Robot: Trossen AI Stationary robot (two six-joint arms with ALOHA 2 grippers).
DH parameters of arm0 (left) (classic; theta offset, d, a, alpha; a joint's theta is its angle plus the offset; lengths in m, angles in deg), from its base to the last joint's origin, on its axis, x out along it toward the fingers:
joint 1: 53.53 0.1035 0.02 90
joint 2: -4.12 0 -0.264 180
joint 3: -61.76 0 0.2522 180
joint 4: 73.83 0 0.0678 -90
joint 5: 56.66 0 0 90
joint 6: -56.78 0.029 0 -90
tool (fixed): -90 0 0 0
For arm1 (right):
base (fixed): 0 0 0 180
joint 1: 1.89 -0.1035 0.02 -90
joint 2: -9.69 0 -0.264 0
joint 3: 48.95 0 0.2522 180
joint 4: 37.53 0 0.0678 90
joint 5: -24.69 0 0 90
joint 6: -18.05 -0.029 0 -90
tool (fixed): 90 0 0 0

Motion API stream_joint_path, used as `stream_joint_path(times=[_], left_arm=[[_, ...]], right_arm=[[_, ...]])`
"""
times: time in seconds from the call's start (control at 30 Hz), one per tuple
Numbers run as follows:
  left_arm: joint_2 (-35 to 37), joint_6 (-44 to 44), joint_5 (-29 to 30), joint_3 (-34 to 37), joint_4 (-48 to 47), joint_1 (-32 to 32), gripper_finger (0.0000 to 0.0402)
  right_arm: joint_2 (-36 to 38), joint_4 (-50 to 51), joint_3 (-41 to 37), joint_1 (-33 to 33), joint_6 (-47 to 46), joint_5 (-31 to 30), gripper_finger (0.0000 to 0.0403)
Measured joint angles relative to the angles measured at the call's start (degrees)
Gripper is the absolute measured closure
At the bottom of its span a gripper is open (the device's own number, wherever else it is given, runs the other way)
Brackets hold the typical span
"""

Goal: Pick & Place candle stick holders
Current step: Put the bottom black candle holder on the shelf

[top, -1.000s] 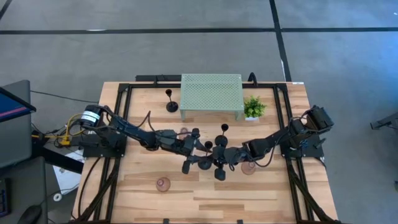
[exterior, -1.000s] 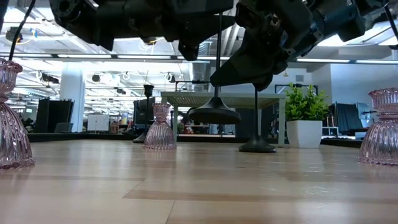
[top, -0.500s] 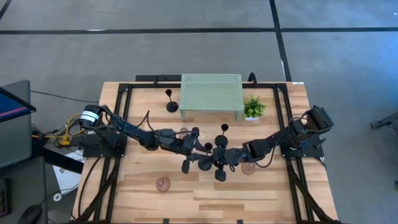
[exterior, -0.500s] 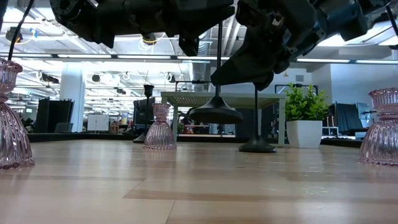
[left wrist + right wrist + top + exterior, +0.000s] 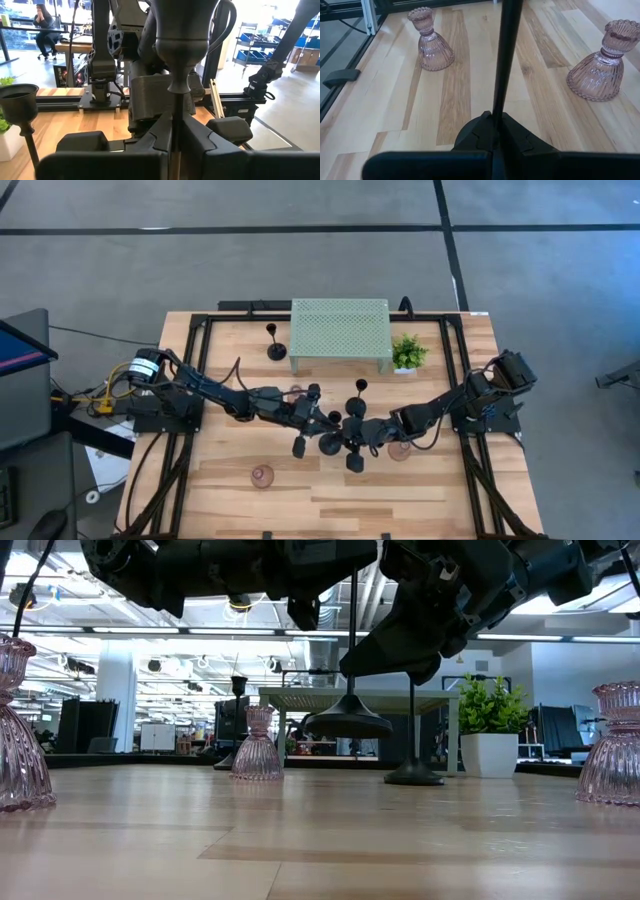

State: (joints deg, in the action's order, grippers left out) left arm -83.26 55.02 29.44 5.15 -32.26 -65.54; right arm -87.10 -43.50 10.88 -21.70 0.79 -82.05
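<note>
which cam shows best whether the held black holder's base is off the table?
Low view: the black holder's base hangs clear above the table. High view hides it among arms; left wrist shows its cup, right wrist its stem, both grippers shut on it.

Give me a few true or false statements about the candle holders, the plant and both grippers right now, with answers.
1. One black holder hangs clear of the table. True.
2. The left gripper and right gripper are both shut on its stem. True.
3. The potted plant sits on top of the mesh stand. False: it stands on the table beside the stand.
4. The pink holders lie on their sides. False: those in view stand upright.
</note>
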Motion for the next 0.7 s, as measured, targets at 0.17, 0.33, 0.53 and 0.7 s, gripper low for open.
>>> stream_joint_path(times=[0.17,0.33,0.53,0.7], left_arm=[[0.0,0.0,-0.06,0.01,0.0,0.0,0.0377],[0.0,0.1,-0.21,0.02,-0.02,-0.02,0.0386],[-0.02,0.02,-0.63,0.07,-0.78,-0.09,0.038],[-0.02,0.02,-0.55,0.08,-1.84,-0.07,0.0385]], right_arm=[[0.0,0.0,0.0,0.0,-0.06,0.16,0.04],[0.0,0.0,0.0,-0.01,-0.37,0.36,0.0372],[0.25,0.31,0.0,-0.77,-0.37,0.25,0.0327],[2.89,4.39,0.02,-1.2,-0.7,3.1,0.0315]])
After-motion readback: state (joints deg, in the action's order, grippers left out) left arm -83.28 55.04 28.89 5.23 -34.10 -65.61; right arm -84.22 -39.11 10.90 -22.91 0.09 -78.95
